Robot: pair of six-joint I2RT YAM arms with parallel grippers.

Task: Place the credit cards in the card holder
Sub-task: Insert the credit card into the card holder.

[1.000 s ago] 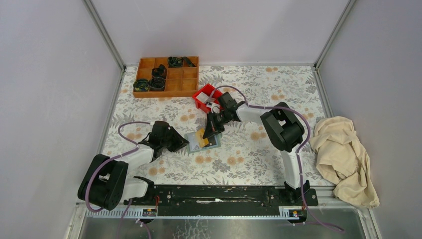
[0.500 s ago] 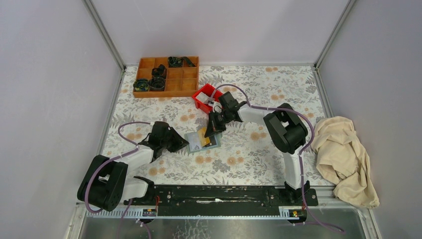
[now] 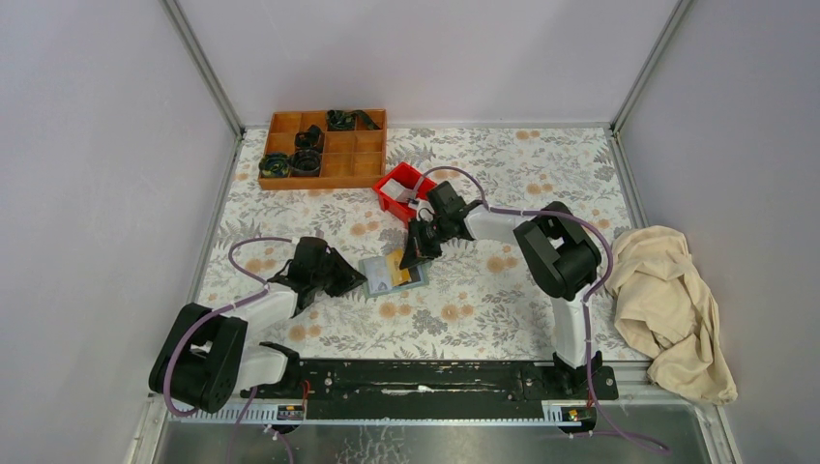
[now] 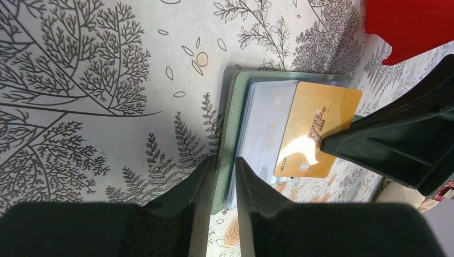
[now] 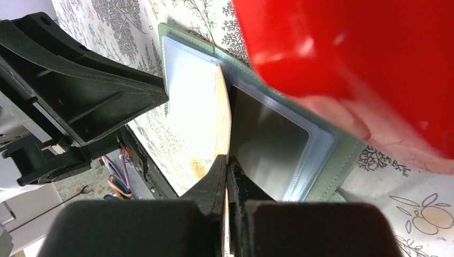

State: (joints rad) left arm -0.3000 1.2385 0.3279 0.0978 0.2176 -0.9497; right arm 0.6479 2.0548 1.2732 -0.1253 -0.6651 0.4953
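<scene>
The sage-green card holder (image 3: 411, 281) lies open on the floral table, its pale pockets up; it also shows in the left wrist view (image 4: 235, 91) and the right wrist view (image 5: 329, 160). My left gripper (image 4: 225, 168) is shut on the holder's left edge (image 3: 360, 280). My right gripper (image 5: 227, 166) is shut on the yellow-tan card (image 4: 316, 126), holding it on edge over the holder's middle (image 3: 395, 263). A dark card (image 5: 265, 139) sits in the holder's right pocket. A whitish card (image 3: 399, 189) lies in the red bin.
The red plastic bin (image 3: 389, 196) stands just behind the right gripper and fills the top of the right wrist view (image 5: 375, 59). A brown wooden compartment tray (image 3: 340, 169) with black parts is at the back left. A beige cloth (image 3: 669, 309) lies at the right.
The right arm's elbow has shifted slightly right; the gripper and yellow-tan card stay over the holder. The left arm has not moved.
</scene>
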